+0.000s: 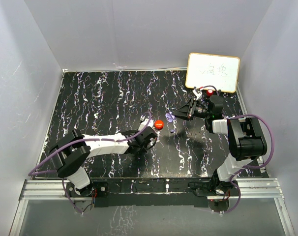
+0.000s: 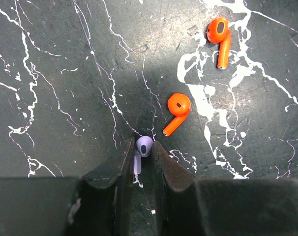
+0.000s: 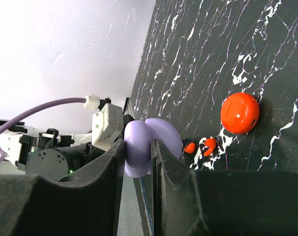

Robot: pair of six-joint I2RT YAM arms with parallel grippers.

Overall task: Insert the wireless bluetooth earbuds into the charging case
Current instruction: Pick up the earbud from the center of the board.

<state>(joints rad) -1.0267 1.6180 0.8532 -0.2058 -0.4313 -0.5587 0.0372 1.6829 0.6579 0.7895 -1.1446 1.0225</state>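
Fingers (image 2: 112, 191) of the left gripper (image 2: 143, 144), dark, matte and wedge-shaped, are pinched in on a lavender earbud (image 2: 144, 146). Its smooth rounded head pokes out at their tips with a dark oval grille facing up, and its short stem runs back between them. Just ahead and to the right of the tips lies the nearer red earbud (image 2: 178, 109), glossy orange-red, with its stem slanting back toward the gripper. A second red earbud (image 2: 219, 37) lies farther out the same way. The two are apart from each other and from the fingers. Ahead and to the left the table (image 2: 50, 73) offers flat open room, a black marble-look top with white veining.

The right gripper (image 3: 138, 143), rolled on its side, is clamped on the lavender charging case (image 3: 163, 133), a smooth pebble-like shell that shows two rounded lobes, one of them between the fingers. Beyond its tips the red case (image 3: 240, 113), round and glossy, sits on the table near both red buds.

Seen from above, the grippers face each other near mid-table. A whiteboard (image 1: 213, 72) stands behind the right one at the far edge, and pale walls (image 1: 21, 73) close in on three sides.
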